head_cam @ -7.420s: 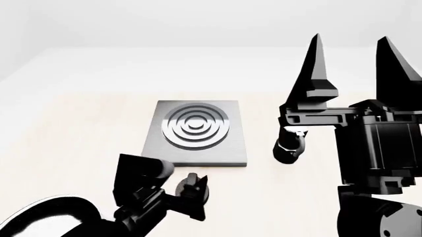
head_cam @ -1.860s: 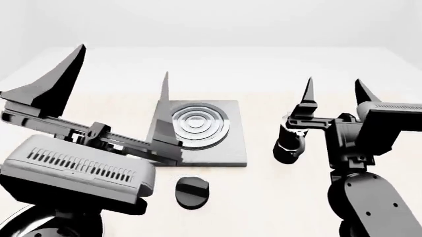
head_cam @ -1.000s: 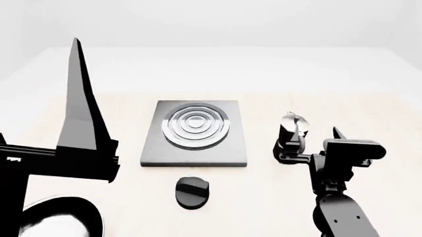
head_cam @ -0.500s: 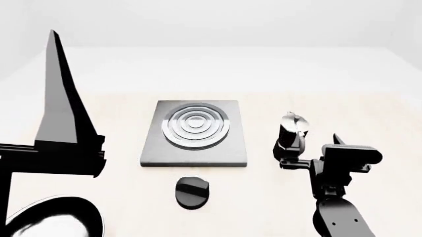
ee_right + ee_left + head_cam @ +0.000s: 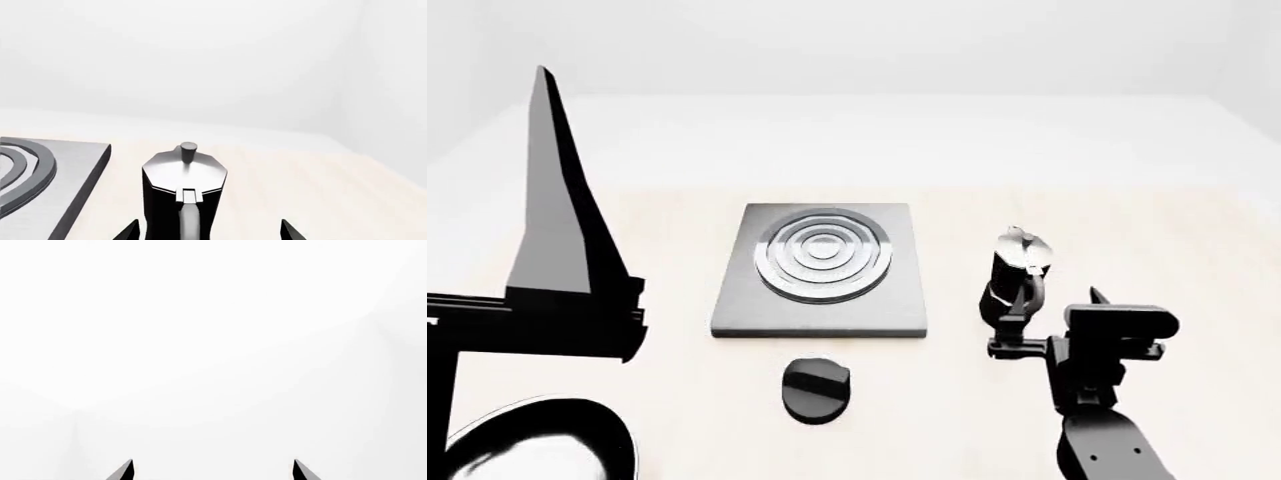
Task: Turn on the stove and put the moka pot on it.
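Observation:
The stove [image 5: 822, 270] is a dark-grey square plate with silver rings at the table's middle. Its round black knob [image 5: 817, 388] lies in front of it. The moka pot [image 5: 1018, 272], black with a silver lid, stands upright to the right of the plate, off it. My right gripper [image 5: 1049, 312] is low on the pot's near side. In the right wrist view it [image 5: 210, 232] is open, and the pot [image 5: 183, 192] stands between the fingertips, untouched. The stove's edge [image 5: 40, 175] shows beside it. My left gripper [image 5: 213, 471] is open and empty. One finger [image 5: 561, 220] stands high at the left.
The light wooden table [image 5: 1174, 230] runs under everything, with white floor and walls behind it. A black frying pan fills the lower left corner. The left wrist view shows only white background.
The left gripper has left the knob and risen high at the left. The right gripper has dropped from high up to table height at the moka pot's near side, still open.

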Controlling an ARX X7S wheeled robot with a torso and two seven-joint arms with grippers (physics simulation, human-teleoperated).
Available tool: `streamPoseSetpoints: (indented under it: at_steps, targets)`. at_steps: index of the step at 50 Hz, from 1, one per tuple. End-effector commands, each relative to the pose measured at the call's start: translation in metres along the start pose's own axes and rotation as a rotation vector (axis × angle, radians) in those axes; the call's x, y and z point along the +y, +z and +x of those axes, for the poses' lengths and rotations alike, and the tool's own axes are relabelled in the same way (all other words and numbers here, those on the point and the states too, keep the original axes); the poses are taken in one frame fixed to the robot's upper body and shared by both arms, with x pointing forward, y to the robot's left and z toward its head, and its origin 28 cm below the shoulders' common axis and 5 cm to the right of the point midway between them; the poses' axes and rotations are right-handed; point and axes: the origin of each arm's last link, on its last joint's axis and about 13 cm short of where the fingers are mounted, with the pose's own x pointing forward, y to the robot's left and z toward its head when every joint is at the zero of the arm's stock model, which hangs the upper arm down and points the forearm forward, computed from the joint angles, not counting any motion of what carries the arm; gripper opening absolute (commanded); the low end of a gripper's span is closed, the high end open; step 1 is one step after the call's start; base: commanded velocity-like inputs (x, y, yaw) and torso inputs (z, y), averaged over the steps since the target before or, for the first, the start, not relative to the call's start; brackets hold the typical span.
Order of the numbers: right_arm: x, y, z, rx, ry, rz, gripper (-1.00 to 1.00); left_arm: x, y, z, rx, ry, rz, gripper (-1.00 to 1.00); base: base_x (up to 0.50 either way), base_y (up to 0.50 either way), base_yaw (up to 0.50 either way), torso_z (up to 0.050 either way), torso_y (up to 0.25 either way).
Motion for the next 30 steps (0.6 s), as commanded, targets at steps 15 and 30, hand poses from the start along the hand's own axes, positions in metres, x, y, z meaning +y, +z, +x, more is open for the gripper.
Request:
streamPoseSetpoints:
  at_steps: [15,30]
  targets:
    - [0.004,-0.011,0.004,0.040,0.013,-0.006,1.00,0.000,0.000,-0.001,0.008,-0.004,-0.003,1.00,0.00,0.00,0.00,0.000,0.000]
    - [0.011,-0.016,0.011,0.060,0.018,-0.004,1.00,-0.001,0.000,-0.002,0.016,-0.005,-0.010,1.00,0.00,0.00,0.00,0.000,0.000]
